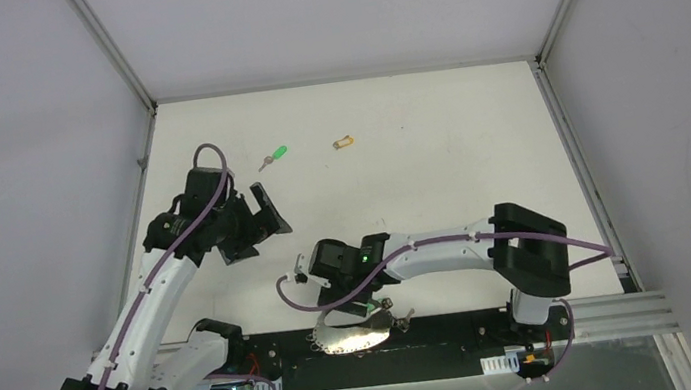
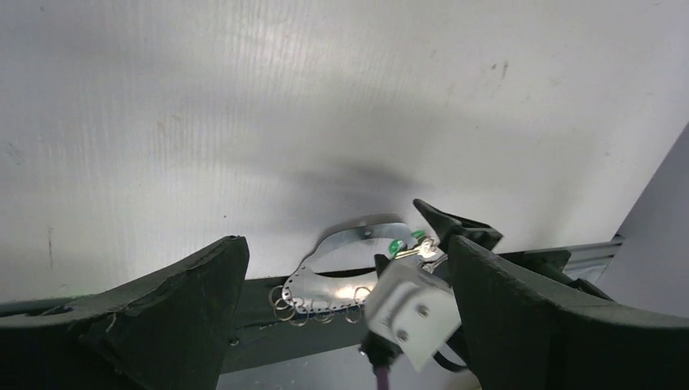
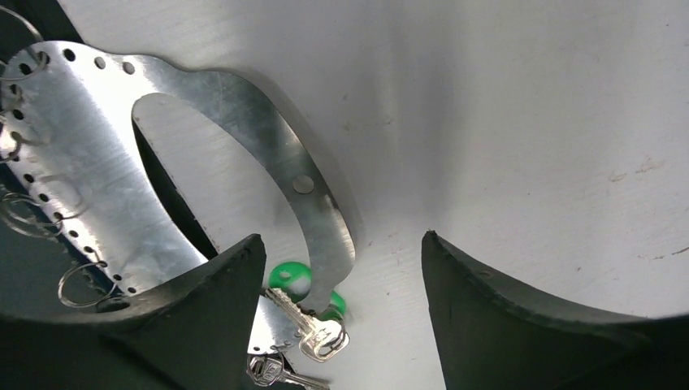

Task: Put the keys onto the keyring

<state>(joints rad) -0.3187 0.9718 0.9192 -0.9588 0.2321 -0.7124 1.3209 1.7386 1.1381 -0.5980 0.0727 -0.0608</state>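
left gripper (image 1: 257, 225): wide, empty; green key (image 1: 277, 152) lies just beyond, far side.
right gripper (image 3: 341, 244): jaws apart over keyring (image 3: 97, 162), near edge.
technique: pinch the plastic head squarely; tiny, may skid.

At the far side of your table (image 1: 439, 172) you have the left key (image 1: 274, 156) and, near it, the right key (image 1: 343, 142), both well apart from the keyring (image 1: 350, 336). The keyring lies at the near edge between the 2 arm bases, partly on the mounting strip (image 1: 460, 326). The right gripper (image 3: 341, 244) hangs directly over it. The left gripper (image 2: 345, 241) sits behind and left of it, between it and the 2 keys.
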